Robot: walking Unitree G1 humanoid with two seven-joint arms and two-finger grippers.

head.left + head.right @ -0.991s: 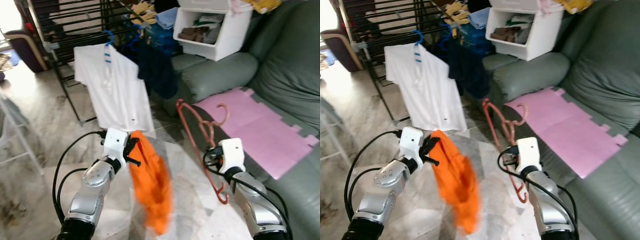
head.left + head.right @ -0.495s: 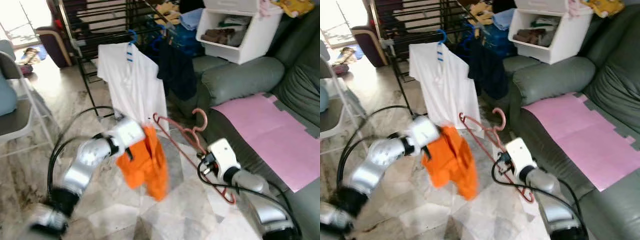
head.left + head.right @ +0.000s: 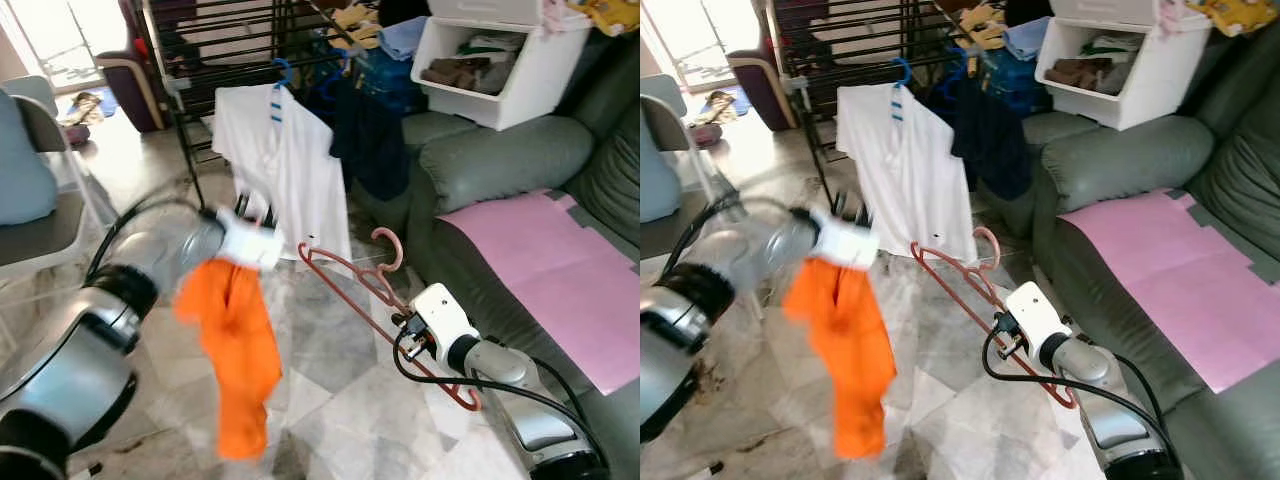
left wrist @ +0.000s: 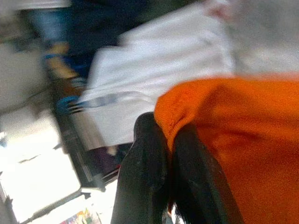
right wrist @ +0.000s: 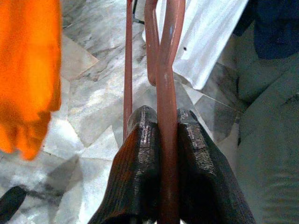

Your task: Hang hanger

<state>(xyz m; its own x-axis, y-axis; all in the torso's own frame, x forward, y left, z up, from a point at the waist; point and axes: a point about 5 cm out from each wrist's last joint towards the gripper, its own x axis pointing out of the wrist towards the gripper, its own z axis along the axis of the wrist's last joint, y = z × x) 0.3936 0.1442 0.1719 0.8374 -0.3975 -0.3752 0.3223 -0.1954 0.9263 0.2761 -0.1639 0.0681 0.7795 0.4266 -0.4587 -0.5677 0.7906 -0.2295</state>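
Note:
A reddish-pink hanger [image 3: 345,283] is clamped between the fingers of my right gripper [image 5: 161,116], which is shut on its bar; its hook [image 3: 386,243] points up toward the rack. My left gripper [image 4: 169,135] is shut on the top edge of an orange garment [image 3: 235,350], which hangs down, blurred, over the marble floor to the left of the hanger. Behind both, a white shirt [image 3: 290,170] hangs on a blue hanger from the black drying rack [image 3: 230,40].
A grey-green sofa [image 3: 500,160] with a pink mat [image 3: 560,260] runs along the right. A white bin of clothes [image 3: 490,60] stands behind its arm. Dark clothes hang by the rack. A chair [image 3: 40,200] stands at the left.
My left arm has swung up and to the left, so the orange garment now hangs longer and further from the hanger. The right gripper still holds the hanger. The camera has shifted.

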